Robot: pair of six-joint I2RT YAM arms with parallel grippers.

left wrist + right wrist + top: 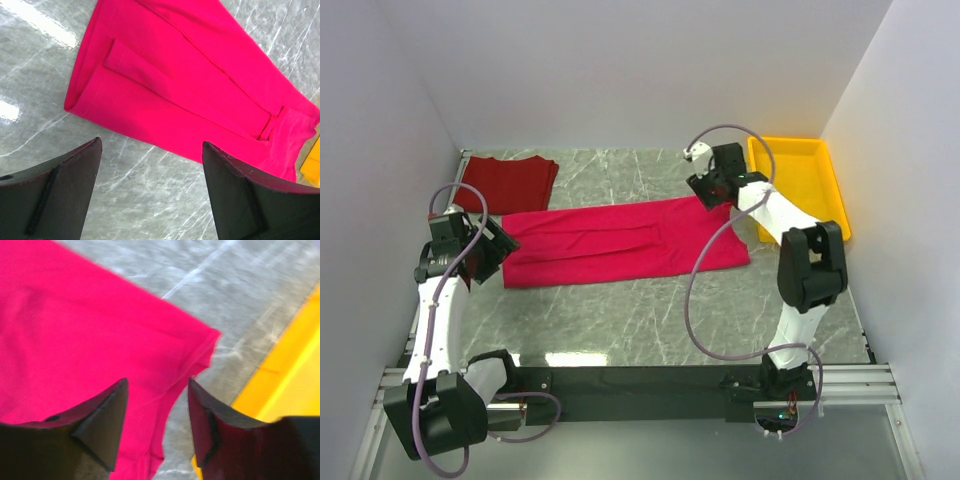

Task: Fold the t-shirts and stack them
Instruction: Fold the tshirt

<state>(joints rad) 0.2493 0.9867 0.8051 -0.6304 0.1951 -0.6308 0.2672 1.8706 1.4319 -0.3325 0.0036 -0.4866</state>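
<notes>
The crimson-pink t-shirt (620,240) lies folded lengthwise into a long strip across the middle of the table. It also shows in the left wrist view (185,85) and the right wrist view (75,330). The darker brick-red t-shirt (510,183) lies folded at the back left. My left gripper (492,252) is open and empty, above bare table just off the pink shirt's left end (150,145). My right gripper (712,188) is open and empty above the pink shirt's far right corner (157,385). No neck tag shows.
A yellow plastic tray (815,185) stands at the back right, close beside my right gripper; its edge shows in the right wrist view (285,385). White walls enclose the grey marble table (650,320) on three sides.
</notes>
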